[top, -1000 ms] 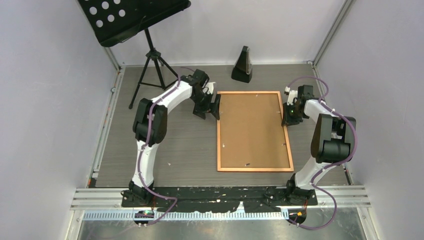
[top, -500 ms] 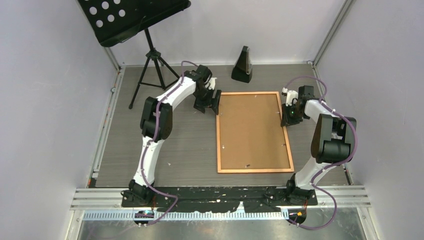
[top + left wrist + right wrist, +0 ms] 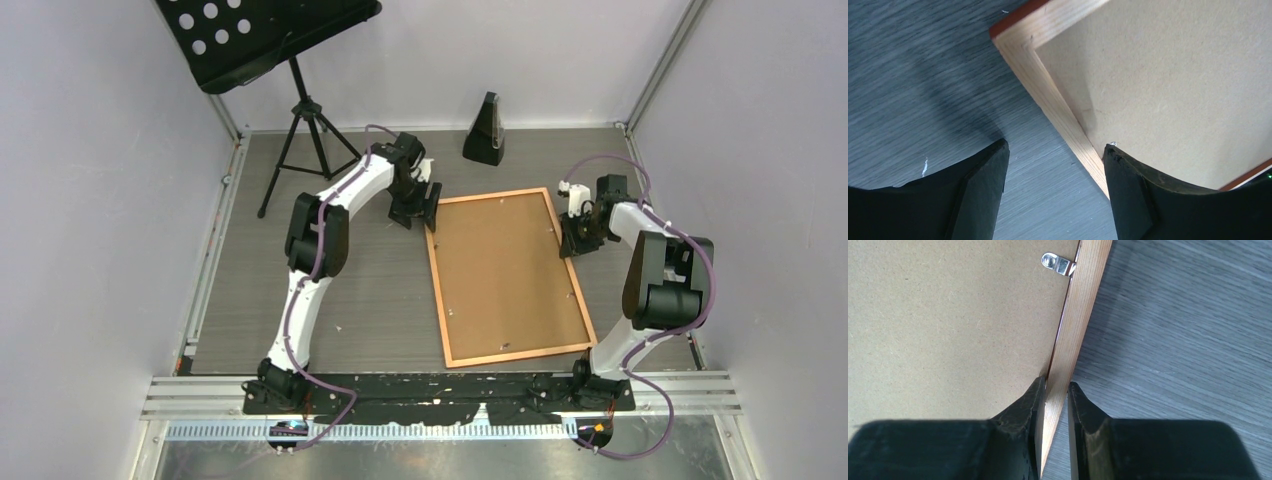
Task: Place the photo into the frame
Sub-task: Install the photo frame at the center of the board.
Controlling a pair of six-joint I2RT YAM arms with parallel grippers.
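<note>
Frame (image 3: 436, 285) is now sitting skewed versus a second ago: far end swung left, near end swung right, no longer square to the surface (image 3: 350, 290); the left arm is reaching further in toward the far-left corner

Left gripper (image 3: 420, 212) is hovering at that far-left corner with jaws apart. In the wrist view one finger is over the bare surface and the other over the backing board (image 3: 510, 275), with the left rail running between them, nothing clamped. It is probably lining up to pinch that rail so both sides are controlled

Frame is lying flat, back side up, in the middle-right of the surface between the two grippers. It is looking like a thin copper-orange rim on the outside and pale raw wood on the back face, with plain brown fibreboard filling the opening, and a small metal turn clip (image 3: 1058, 263) is sitting on the right rail against the board

Photo is not showing in any view, so I cannot tell whether it is under the board or elsewhere

Right gripper (image 3: 1055, 385) is clamping the right rail, fingers pinched on either side of the wood strip partway down from the far end. That hold is likely what is steering the frame round
</note>
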